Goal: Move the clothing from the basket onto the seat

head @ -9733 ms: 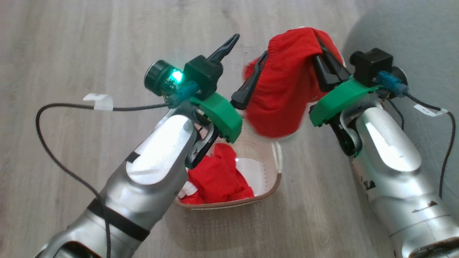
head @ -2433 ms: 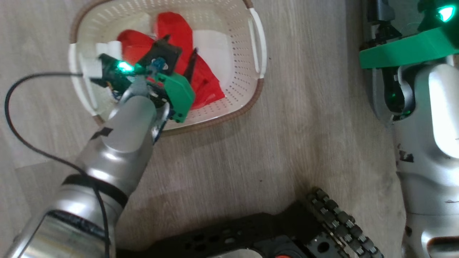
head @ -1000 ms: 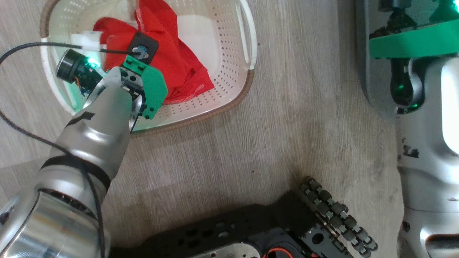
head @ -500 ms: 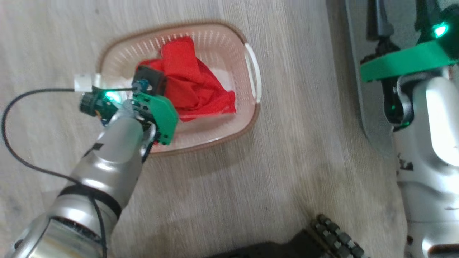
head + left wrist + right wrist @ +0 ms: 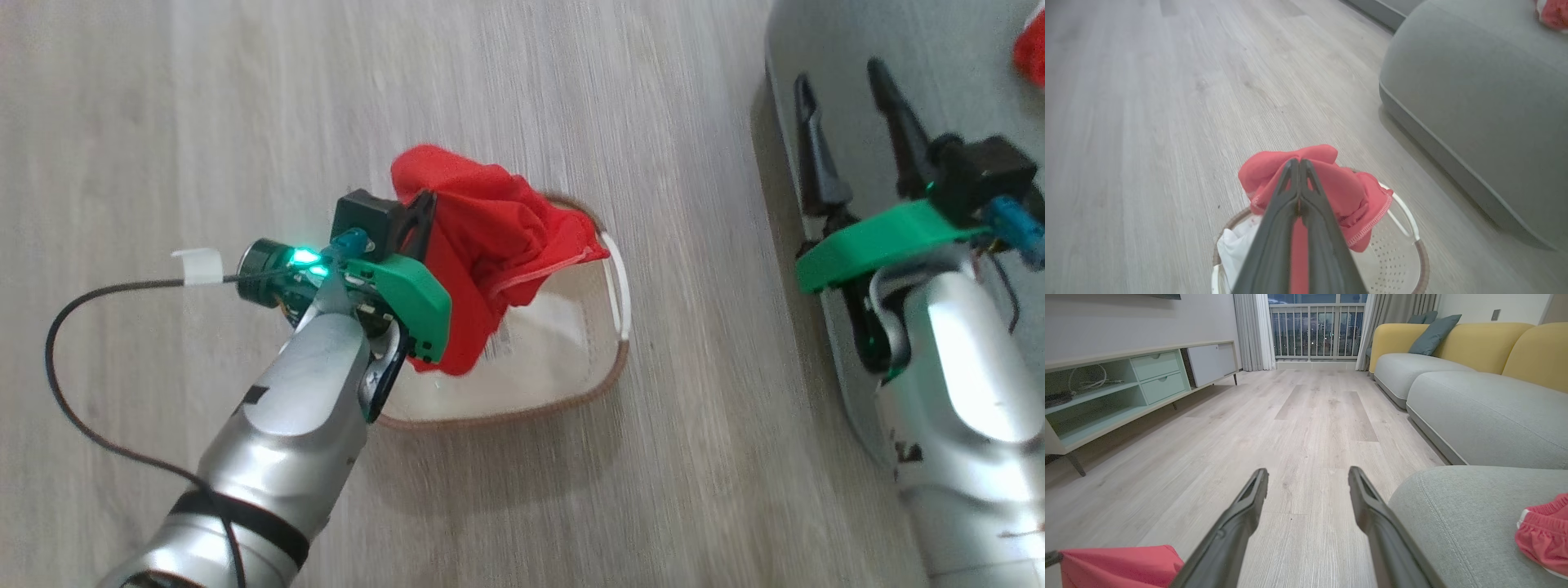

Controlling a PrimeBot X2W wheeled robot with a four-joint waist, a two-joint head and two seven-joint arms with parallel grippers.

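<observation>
My left gripper (image 5: 424,204) (image 5: 1299,163) is shut on a red garment (image 5: 482,245) (image 5: 1331,185) that hangs bunched above the basket (image 5: 608,376) (image 5: 1404,253). White cloth (image 5: 1235,249) lies in the basket's left side. My right gripper (image 5: 841,77) (image 5: 1308,475) is open and holds nothing, just over the near edge of the grey-green seat (image 5: 963,57) (image 5: 1486,102) (image 5: 1466,522). Another red garment with white trim (image 5: 1541,537) (image 5: 1030,45) (image 5: 1553,12) lies on the seat. The lifted garment's edge (image 5: 1114,565) peeks in at the lower left of the right wrist view.
Pale wood floor (image 5: 245,106) surrounds the basket. The right wrist view looks down the room: a low mint cabinet (image 5: 1126,384) along the left wall, more grey seats with yellow backs (image 5: 1474,347) on the right, a balcony door (image 5: 1314,330) at the far end.
My left gripper has risen out of the basket with the red garment, which now hangs above the rim. The head camera tilted up, bringing the right gripper's open fingers into view.
</observation>
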